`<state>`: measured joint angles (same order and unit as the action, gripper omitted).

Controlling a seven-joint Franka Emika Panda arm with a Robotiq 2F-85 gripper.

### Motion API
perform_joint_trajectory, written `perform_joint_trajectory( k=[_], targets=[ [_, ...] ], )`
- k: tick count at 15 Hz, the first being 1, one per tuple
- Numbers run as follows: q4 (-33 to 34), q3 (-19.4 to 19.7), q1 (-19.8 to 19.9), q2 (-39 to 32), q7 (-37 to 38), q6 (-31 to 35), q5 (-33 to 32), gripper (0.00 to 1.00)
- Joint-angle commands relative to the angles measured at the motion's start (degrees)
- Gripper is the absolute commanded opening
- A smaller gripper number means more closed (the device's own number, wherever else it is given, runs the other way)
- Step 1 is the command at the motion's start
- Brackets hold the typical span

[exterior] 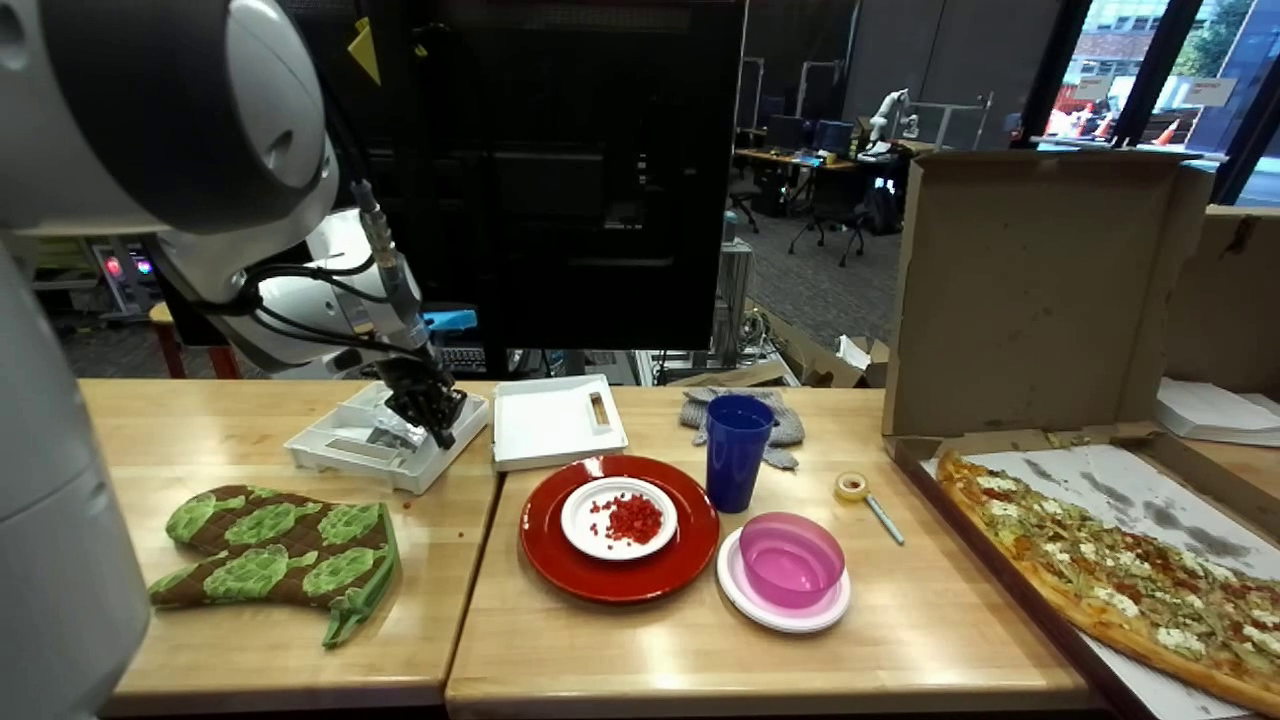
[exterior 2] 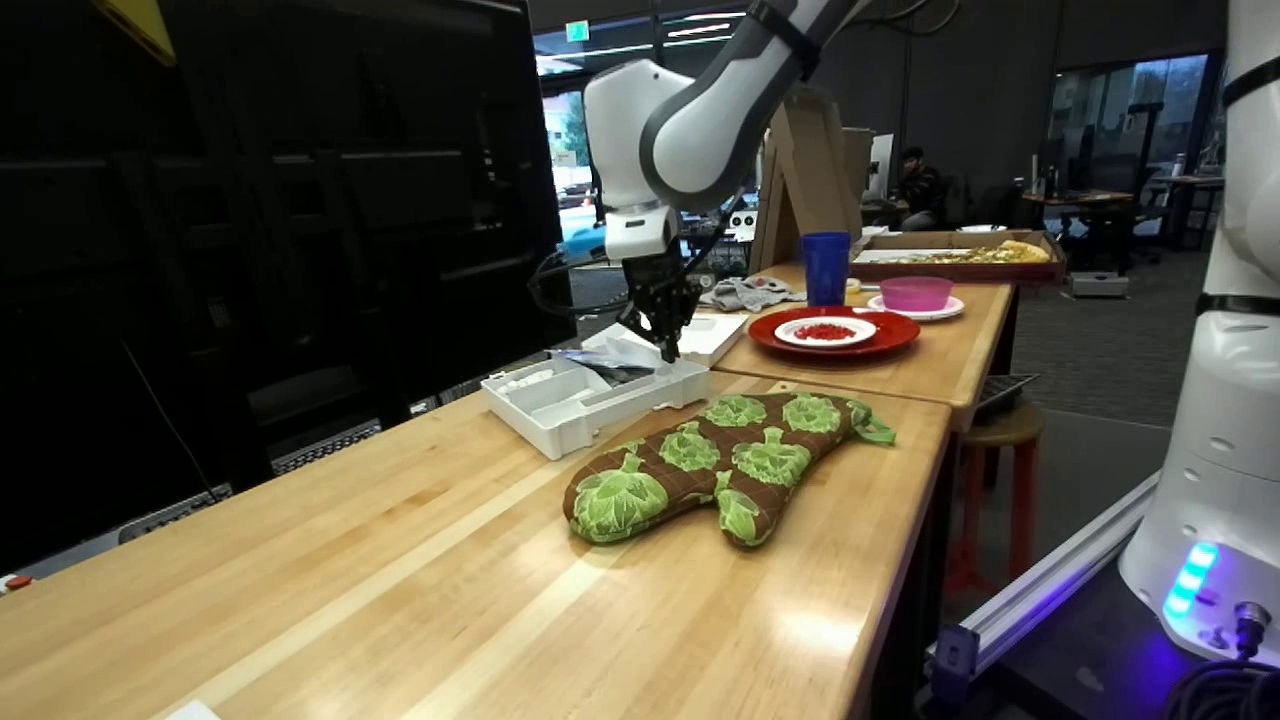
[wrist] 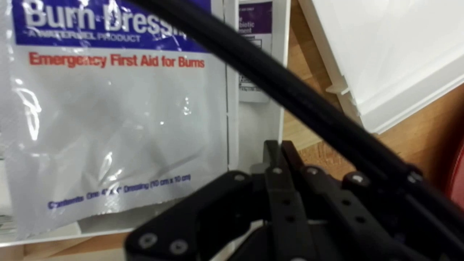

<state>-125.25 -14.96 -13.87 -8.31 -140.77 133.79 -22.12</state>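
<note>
My gripper is shut, with the thin side wall of a white box running between its fingertips. Both exterior views show the gripper pointing down at the end of the box near the lid. The shallow box has compartments. In it lies a shiny burn dressing packet, left of the jaws in the wrist view. A small purple-and-white packet is tucked along the same wall. Just beyond that side rests a white lid. A black cable crosses the wrist view and hides part of the box.
A brown-green oven mitt lies near the box. Farther along are a red plate bearing a smaller plate with red bits, a blue cup, a pink bowl, a grey glove and an open pizza box. A seam divides the tabletops.
</note>
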Motion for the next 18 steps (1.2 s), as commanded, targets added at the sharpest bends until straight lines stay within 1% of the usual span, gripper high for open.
perform_joint_trajectory(
  k=[1,9,15,16,17,18],
  targets=[
    [2.68,0.36,-0.12,-0.82,-1.47,-1.17,-2.85,0.01],
    [6.20,0.59,-0.10,-2.90,-4.54,-1.62,-3.34,0.01],
    [8.82,0.61,0.00,-5.44,-6.28,-1.94,-2.48,0.01],
    [9.14,0.61,-0.05,-5.69,-6.35,-2.10,-2.57,0.11],
    [9.62,0.68,-0.12,-6.07,-6.28,-2.16,-2.77,0.29],
    [10.04,0.74,-0.14,-6.36,-6.20,-2.32,-2.75,0.32]
  ],
)
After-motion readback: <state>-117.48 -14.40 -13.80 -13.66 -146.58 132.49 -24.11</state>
